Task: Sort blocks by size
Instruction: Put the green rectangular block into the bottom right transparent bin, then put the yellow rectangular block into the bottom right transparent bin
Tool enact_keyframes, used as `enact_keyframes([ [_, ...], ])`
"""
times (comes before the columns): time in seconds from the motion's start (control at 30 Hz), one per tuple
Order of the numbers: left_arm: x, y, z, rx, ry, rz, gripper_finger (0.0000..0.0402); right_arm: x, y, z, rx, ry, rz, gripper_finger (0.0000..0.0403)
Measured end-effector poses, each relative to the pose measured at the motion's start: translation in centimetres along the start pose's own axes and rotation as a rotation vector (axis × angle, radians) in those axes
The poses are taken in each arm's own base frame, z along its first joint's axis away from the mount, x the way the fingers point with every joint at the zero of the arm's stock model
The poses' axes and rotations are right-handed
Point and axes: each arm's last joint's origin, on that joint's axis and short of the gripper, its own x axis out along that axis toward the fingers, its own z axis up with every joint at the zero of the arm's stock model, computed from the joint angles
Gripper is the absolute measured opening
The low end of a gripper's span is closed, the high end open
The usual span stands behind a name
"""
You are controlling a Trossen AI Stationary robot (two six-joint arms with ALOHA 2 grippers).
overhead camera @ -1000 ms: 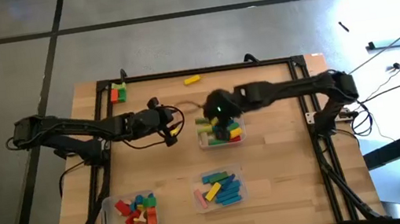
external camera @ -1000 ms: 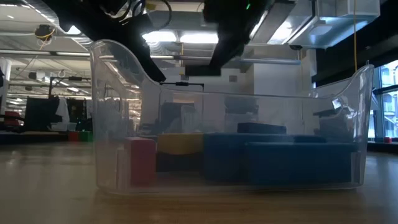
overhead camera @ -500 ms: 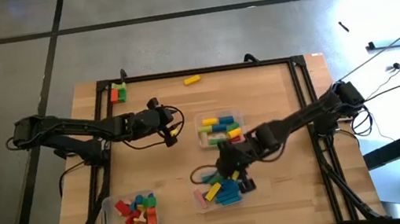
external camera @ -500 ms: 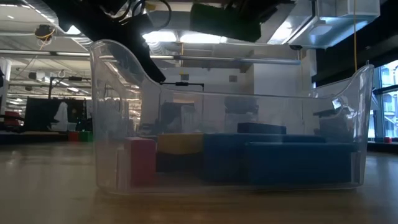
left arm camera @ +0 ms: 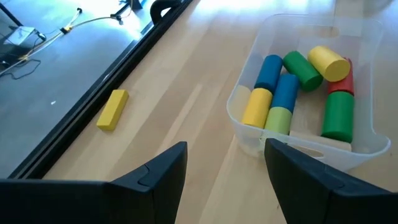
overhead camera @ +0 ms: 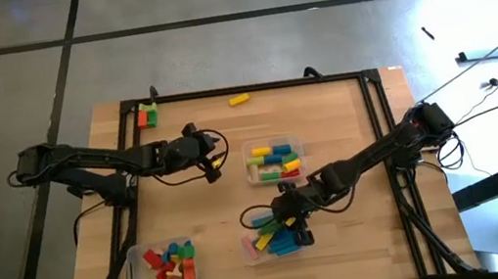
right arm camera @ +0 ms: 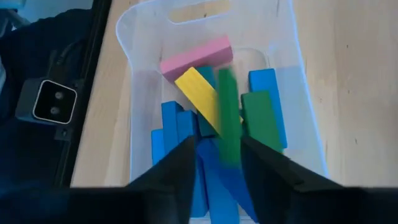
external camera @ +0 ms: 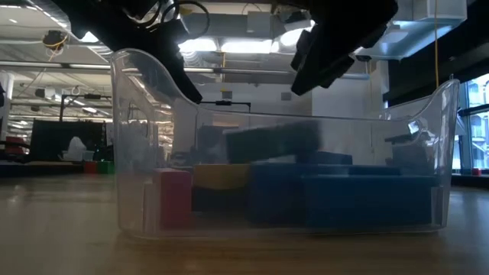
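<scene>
My right gripper (overhead camera: 291, 224) hangs open over the near middle clear tray (overhead camera: 249, 248), which holds long blocks: blue, yellow, pink and green. A green bar (right arm camera: 227, 118) shows blurred between and beyond its fingers. In the low view that bar (external camera: 271, 141) lies tilted inside the tray, well below the gripper (external camera: 336, 46). My left gripper (left arm camera: 224, 180) waits open over bare table, left of the far middle tray (left arm camera: 245, 124), which holds short blue, yellow, green and red blocks.
A third tray (overhead camera: 136, 275) with red, blue and green blocks stands at the near left. A loose yellow block (overhead camera: 239, 99) lies by the far edge, and red and green blocks (overhead camera: 147, 117) lie at the far left corner. A black frame borders the table.
My right gripper has swung from over the far middle tray toward the table's near edge, sinking and tipping further down, and now hangs over the near middle tray. A tilted bar that was not in this tray before now shows in it in the low view.
</scene>
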Motion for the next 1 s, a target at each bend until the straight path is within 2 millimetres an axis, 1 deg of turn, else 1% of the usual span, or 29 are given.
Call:
enact_keyframes([
  [0.17,0.0,0.0,0.0,-0.013,0.004,0.001,0.0210,0.0,-0.1,0.0,-0.018,0.005,-0.003,0.0178],
  [0.27,0.0,0.0,0.0,-0.047,-0.004,0.001,0.0210,-0.6,-0.4,-0.1,-0.038,0.026,-0.020,0.0208],
  [0.4,0.1,0.3,0.1,-0.104,-0.011,0.021,0.0210,-2.7,-0.5,-0.4,-0.103,0.048,-0.118,0.0229],
  [0.53,0.1,0.9,0.2,-0.150,0.043,0.049,0.0210,-4.9,-0.9,-1.0,-0.122,0.019,-0.215,0.0234],
  [0.6,0.0,1.4,0.4,-0.157,0.091,0.089,0.0210,-5.9,-1.8,-1.8,-0.119,-0.023,-0.225,0.0232],
  [0.77,-0.5,3.5,1.5,-0.175,0.198,0.240,0.0210,-7.5,-5.2,-5.2,-0.040,-0.140,-0.246,0.0231],
  [0.9,-0.3,5.5,2.8,-0.184,0.200,0.304,0.0210,-8.2,-7.6,-7.8,0.013,-0.256,-0.272,0.0231],
  [1.0,0.3,6.9,4.1,-0.180,0.192,0.343,0.0210,-8.6,-8.9,-9.2,0.036,-0.351,-0.296,0.0231],
])
